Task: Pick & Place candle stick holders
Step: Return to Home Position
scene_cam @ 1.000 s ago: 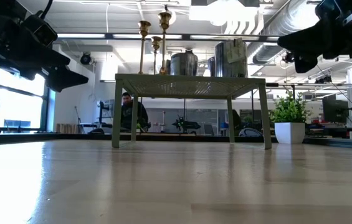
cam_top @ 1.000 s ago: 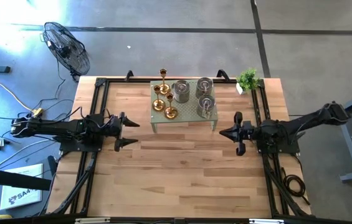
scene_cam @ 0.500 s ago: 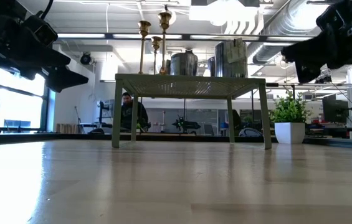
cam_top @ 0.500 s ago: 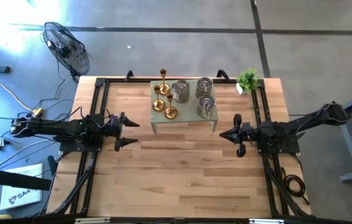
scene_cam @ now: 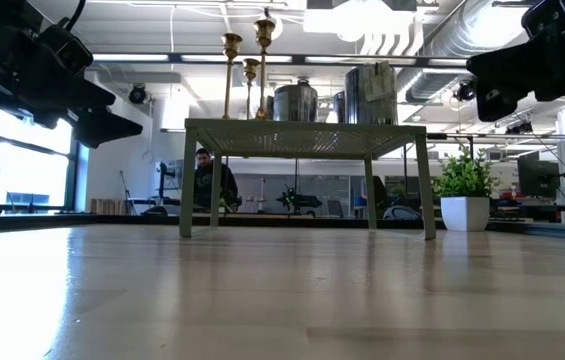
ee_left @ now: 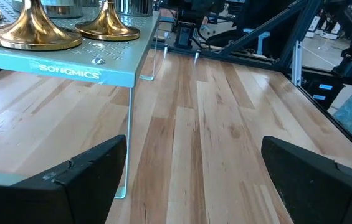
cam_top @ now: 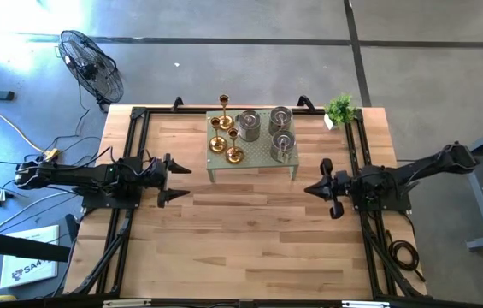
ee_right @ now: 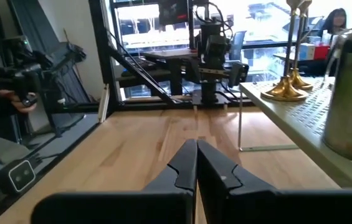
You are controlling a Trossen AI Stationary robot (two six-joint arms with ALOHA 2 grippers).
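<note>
All six holders stand on the shelf, so the placing looks finished; the step in hand is, by my reading, parking the arms at rest.

The left gripper hovers over the table with nothing in it; its fingers are spread wide, with bare wood showing between them. The right gripper hovers opposite it, its fingers pressed together on nothing.

The shelf lies between the two grippers, ahead of each and off toward the far edge of the table, well apart from both. The three gold holders stand on the end nearer the left gripper; the three silver ones stand on the end nearer the right gripper; all appear upright, and none touches a finger. A plant sits beyond the right gripper at the far corner of the table, off the shelf.

The next move calls for little: each arm need only draw back to its own side and settle. The right gripper should keep its line away from the shelf's near leg and from the silver holder at that corner. No grasp is called for; the spread left fingers can close or not without touching anything.
</note>
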